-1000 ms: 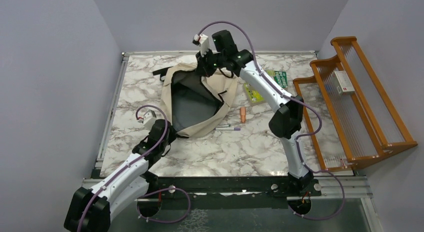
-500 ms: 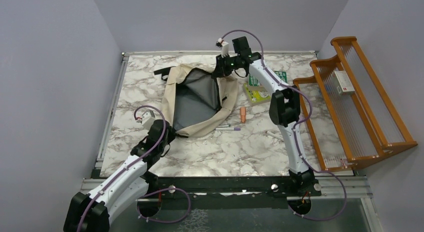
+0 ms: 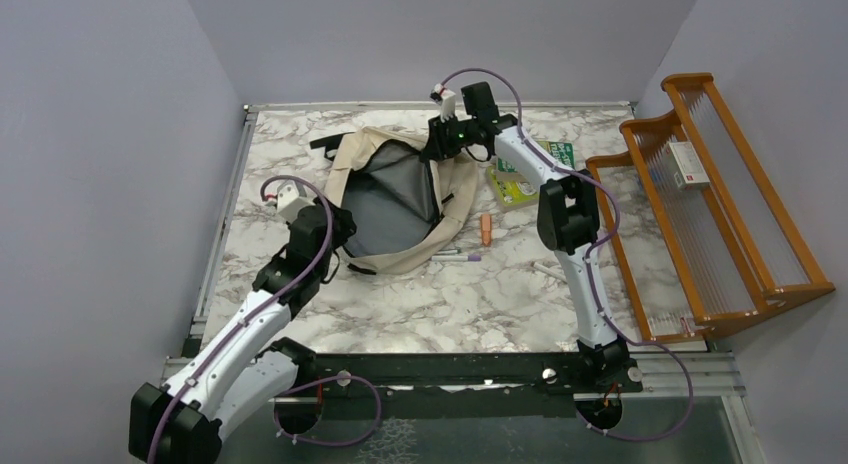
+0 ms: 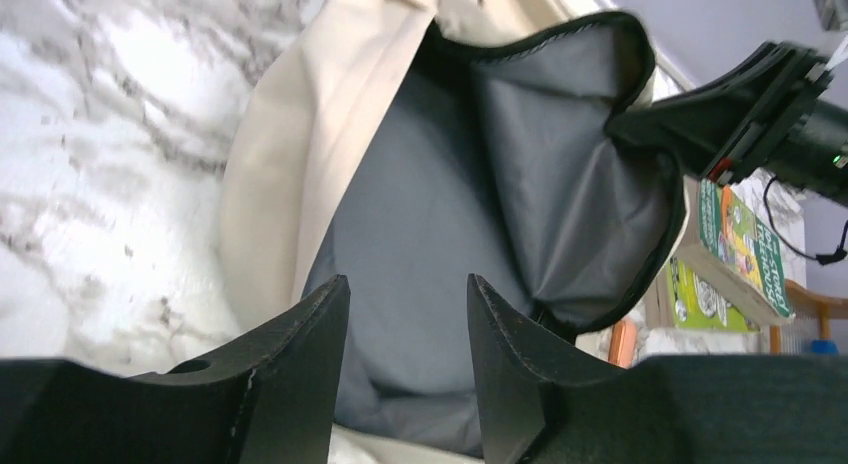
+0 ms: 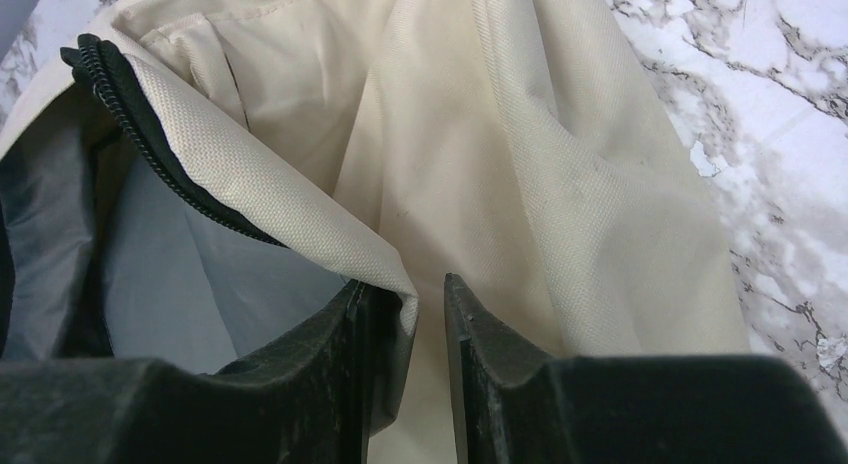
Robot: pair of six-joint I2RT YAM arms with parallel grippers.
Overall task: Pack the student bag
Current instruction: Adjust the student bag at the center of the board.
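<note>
At far rim of bag: right claw (image 5: 425, 284), fingers (image 5: 330, 364) parted by a narrow gap, not clamped on anything.
Right claw contact: folded cream edge of student bag (image 5: 520, 134) hanging into the gap, against inner face of one finger; black zipper trim (image 5: 130, 114) running off along the rim beside it.
Over near side of bag: left claw (image 4: 405, 284), fingers apart, nothing between them; grey lining (image 4: 440, 214) seen through the gap.
Left claw contact: none visible; poised above the bag mouth, pointing into it.
Student bag position: lying on marble worktop (image 3: 450, 304), left of centre and toward the far edge; mouth gaping wide, lining exposed, far rim lifted at right claw.
Strap: black strap (image 3: 322, 144) trailing from far left corner of bag.
Just right of bag: green booklet (image 3: 520, 179) flat on worktop, near right claw; small orange item (image 3: 485, 228) a little nearer the arms, apart from bag.
At bag's near right edge: pen (image 3: 455, 254) lying across worktop; touching fabric or not, cannot tell.
Right side of worktop: wooden rack (image 3: 720, 204), well apart from bag, small white box (image 3: 688, 166) on an upper tier.
</note>
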